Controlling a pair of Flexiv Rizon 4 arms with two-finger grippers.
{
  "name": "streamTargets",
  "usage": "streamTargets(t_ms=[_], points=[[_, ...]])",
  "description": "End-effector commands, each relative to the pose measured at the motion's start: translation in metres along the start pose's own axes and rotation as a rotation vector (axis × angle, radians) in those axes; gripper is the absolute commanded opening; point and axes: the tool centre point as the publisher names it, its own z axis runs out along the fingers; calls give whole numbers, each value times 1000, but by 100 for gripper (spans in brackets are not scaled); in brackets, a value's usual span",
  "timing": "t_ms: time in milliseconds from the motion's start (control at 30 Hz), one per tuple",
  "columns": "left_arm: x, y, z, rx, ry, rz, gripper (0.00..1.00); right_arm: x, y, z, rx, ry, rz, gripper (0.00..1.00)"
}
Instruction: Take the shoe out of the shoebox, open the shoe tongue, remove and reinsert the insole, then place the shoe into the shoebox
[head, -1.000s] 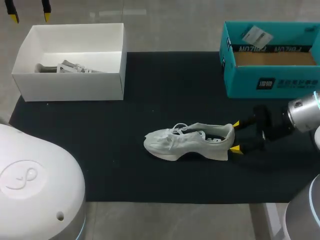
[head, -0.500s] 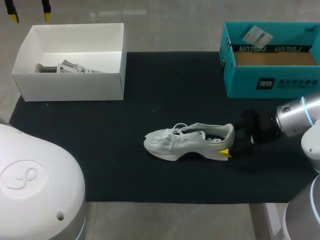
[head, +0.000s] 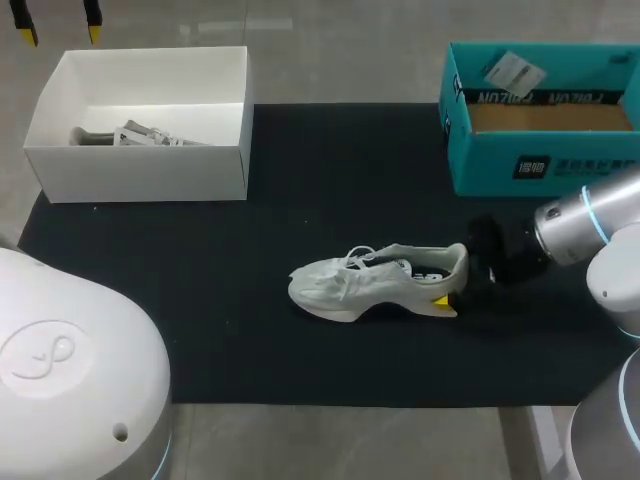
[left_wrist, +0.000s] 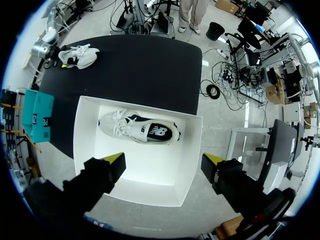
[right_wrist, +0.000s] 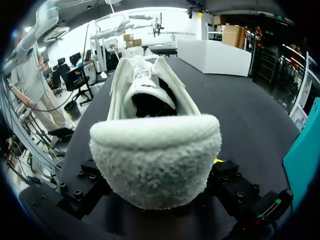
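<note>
Right gripper: the right gripper (head: 452, 277) has its fingers spread to either side of the heel (right_wrist: 155, 160), one yellow tip (head: 440, 300) showing at the shoe's near side. No squeeze is visible, so it reads as not clamped.
Left gripper: the left gripper (left_wrist: 165, 162) hangs wide open above the white shoebox (head: 140, 175), holding nothing.
Shoe: the pale shoe (head: 375, 283) stands upright on its sole on the black mat (head: 200, 300), out of any box, with its toe pointing away from the right gripper.
White shoebox: it holds a second shoe (left_wrist: 137, 129) lying on its side (not the one in hand).
Teal box: the teal box (head: 540, 160) sits at the mat's far right corner, near the right arm.
Handling: probably light, with a soft upper, a fleecy collar that gives under pressure and a stiffer sole.
Best hold: low across the heel, where sole and backing look firmest. Pinching the collar alone risks slipping.
Stage: shoe out, tongue and insole apparently not yet worked.
</note>
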Motion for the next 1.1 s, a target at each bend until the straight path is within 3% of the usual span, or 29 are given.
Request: streamTargets(t_ms=[33, 1100], points=[[0, 0, 0, 0, 2, 1, 100, 2, 0, -2, 5, -1, 1, 0], [0, 0, 0, 0, 2, 1, 100, 2, 0, -2, 14, -5, -5, 0]])
